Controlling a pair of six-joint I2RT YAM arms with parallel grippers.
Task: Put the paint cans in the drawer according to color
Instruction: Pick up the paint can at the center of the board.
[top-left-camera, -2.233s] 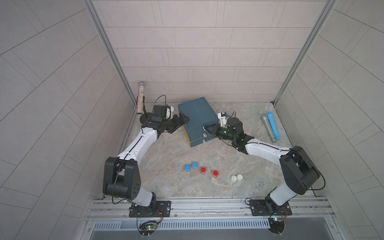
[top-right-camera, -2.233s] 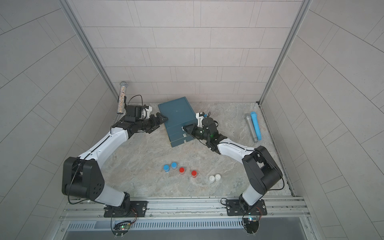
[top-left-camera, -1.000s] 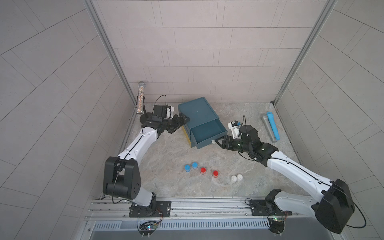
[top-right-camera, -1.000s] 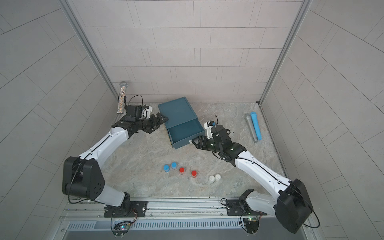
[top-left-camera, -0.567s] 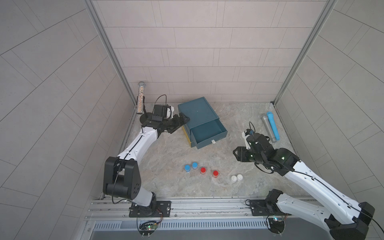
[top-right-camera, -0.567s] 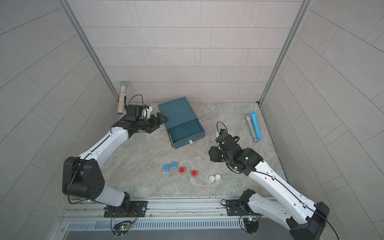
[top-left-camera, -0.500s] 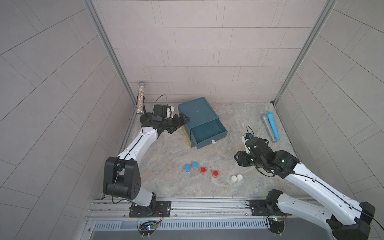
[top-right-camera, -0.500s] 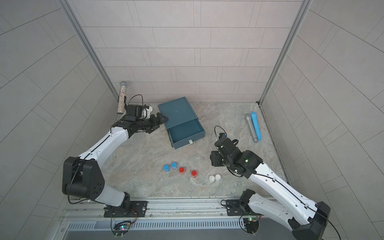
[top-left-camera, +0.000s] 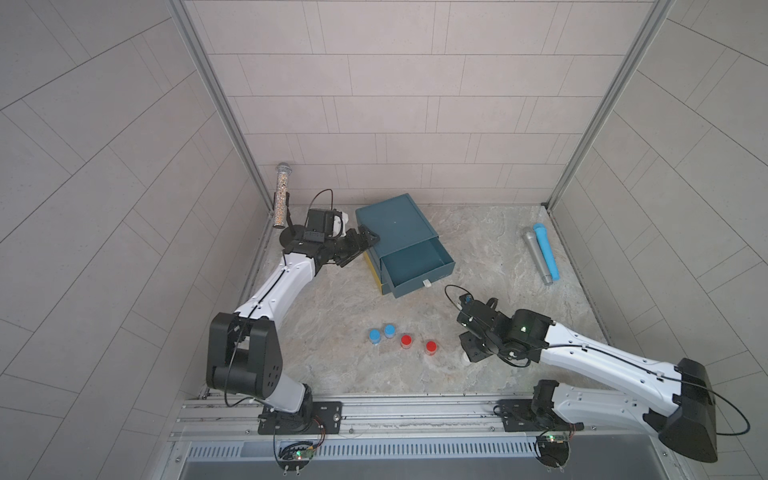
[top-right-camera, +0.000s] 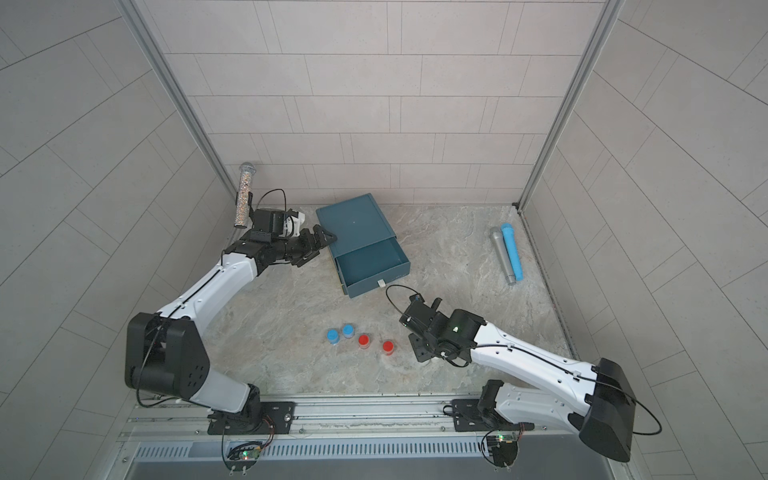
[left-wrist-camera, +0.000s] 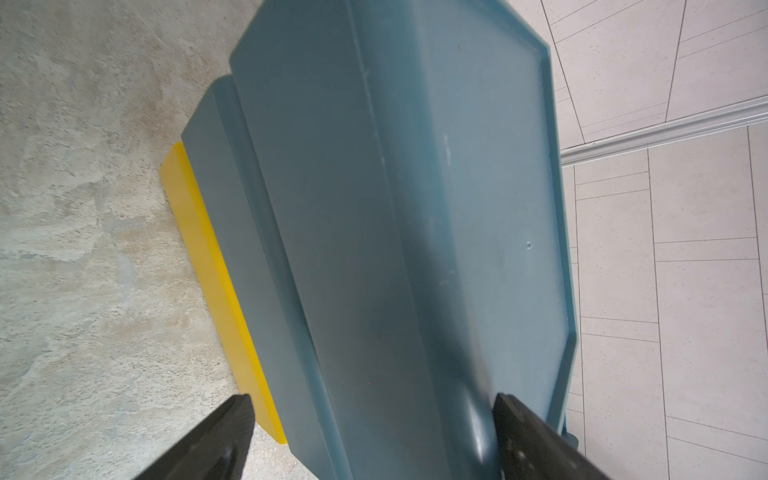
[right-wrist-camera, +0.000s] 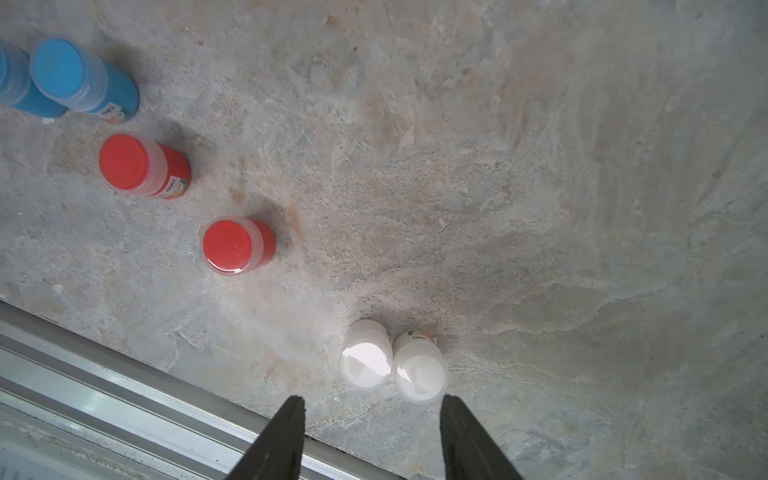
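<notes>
The teal drawer box (top-left-camera: 392, 222) stands at the back with its top drawer (top-left-camera: 415, 262) pulled out and nothing in it. Two blue paint cans (top-left-camera: 375, 335) and two red ones (top-left-camera: 431, 346) stand in a row on the stone table. Two white cans (right-wrist-camera: 366, 360) stand side by side in the right wrist view. My right gripper (right-wrist-camera: 372, 415) hangs open just above them and hides them in both top views. My left gripper (left-wrist-camera: 374, 419) is open and straddles the box's left edge, one finger (left-wrist-camera: 523, 436) on its top.
A blue microphone (top-left-camera: 546, 251) and a silver one (top-left-camera: 537, 257) lie at the right edge. A glittery microphone (top-left-camera: 281, 195) stands against the left wall. A yellow part (left-wrist-camera: 212, 266) shows under the box. The metal front rail (right-wrist-camera: 124, 374) runs close to the white cans.
My right gripper pulled the top drawer out, let go, and swung forward and down over the white cans, its jaws narrowing a little. The left arm has not moved.
</notes>
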